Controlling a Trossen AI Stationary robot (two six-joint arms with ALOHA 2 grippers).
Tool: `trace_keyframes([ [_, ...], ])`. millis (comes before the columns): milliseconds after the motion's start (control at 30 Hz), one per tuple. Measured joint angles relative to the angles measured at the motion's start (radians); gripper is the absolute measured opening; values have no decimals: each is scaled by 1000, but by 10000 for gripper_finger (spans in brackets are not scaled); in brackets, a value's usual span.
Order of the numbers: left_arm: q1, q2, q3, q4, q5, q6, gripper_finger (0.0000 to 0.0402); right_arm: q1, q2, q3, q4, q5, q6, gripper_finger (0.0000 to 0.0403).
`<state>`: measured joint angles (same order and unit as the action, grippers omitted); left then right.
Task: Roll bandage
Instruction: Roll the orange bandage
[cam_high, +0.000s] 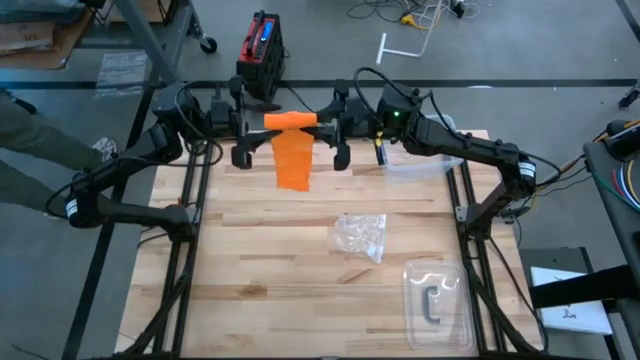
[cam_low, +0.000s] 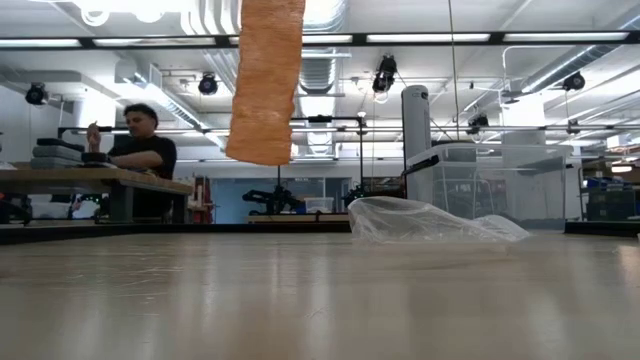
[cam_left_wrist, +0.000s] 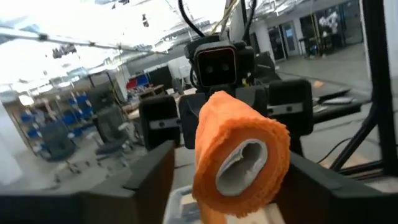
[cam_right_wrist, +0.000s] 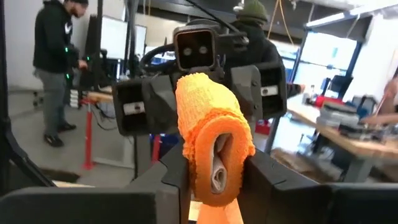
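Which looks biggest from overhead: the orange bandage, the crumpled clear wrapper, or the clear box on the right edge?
In the high view, largest to smallest:
1. clear box
2. bandage, roll plus hanging tail, though it is held nearer the camera
3. crumpled wrapper

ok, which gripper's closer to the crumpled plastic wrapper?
Right. The right gripper grips one end of the bandage near the table's far edge, nearly in line with the wrapper. The left gripper is at the other end, farther sideways.

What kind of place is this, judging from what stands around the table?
Probably a robotics lab or workshop. Past the wooden table are workbenches with a person standing at one, bare ceiling ducts, and cables on the concrete floor.
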<state>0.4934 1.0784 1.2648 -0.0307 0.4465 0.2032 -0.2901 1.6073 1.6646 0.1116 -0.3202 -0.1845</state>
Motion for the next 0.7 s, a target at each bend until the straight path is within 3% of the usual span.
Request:
trace_keyframes([
  [167,0,-5,0,-11,7,-140,313,0,1,0,-11,18,-162,77],
  [333,0,-4,0,-10,13,-145,340,0,10,0,-25,66,-286,77],
  [700,-1,50,0,-1,8,34,326,9,37,0,-17,51,-261,75],
])
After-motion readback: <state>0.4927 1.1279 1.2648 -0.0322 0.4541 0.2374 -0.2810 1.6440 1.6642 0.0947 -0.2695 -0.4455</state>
